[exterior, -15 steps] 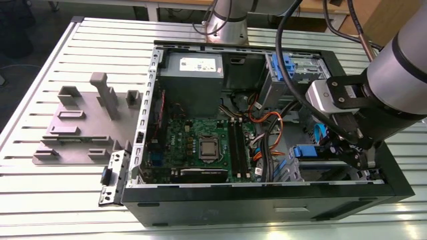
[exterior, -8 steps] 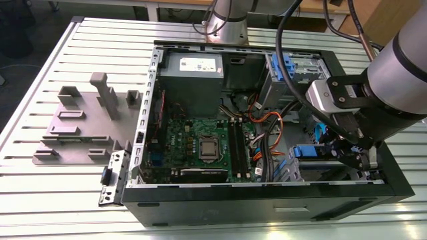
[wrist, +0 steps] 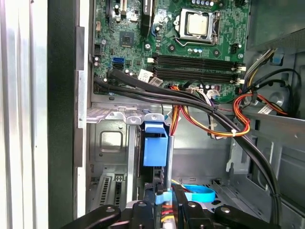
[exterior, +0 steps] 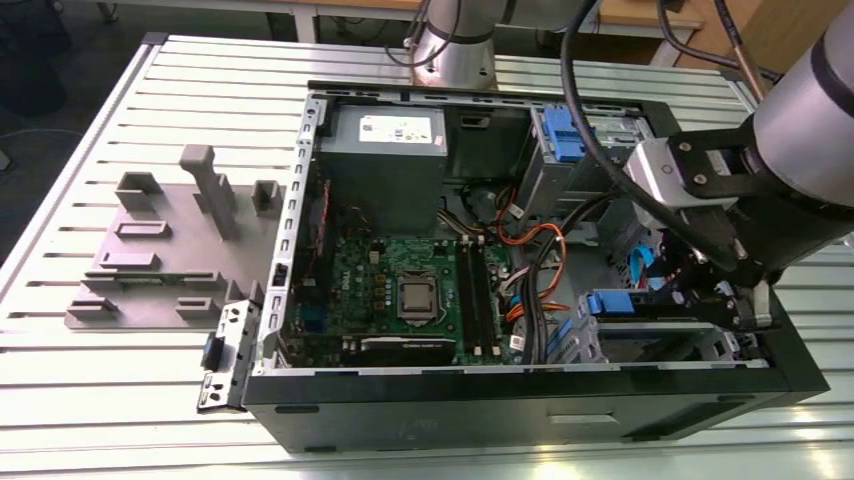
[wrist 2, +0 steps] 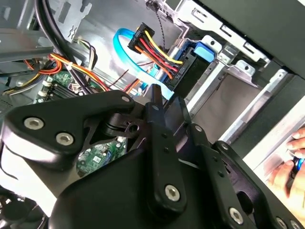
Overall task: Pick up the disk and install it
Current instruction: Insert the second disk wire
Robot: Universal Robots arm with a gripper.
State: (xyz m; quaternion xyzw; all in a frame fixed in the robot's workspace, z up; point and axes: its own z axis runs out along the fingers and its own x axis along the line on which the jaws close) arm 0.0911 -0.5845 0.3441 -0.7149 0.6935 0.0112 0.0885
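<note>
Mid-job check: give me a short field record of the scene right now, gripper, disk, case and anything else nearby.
gripper: inside the open computer case, low in the drive bay corner
disk: blue end tab showing, seated upright in the grey metal bay just ahead of the gripper
computer case: side open, lying on a slatted table
motherboard: exposed
person's hand: outside the case edge

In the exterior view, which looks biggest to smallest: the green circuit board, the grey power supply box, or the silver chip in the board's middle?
1. Green circuit board
2. Grey power supply box, clearly smaller than the board
3. Silver chip, smallest by far
</note>
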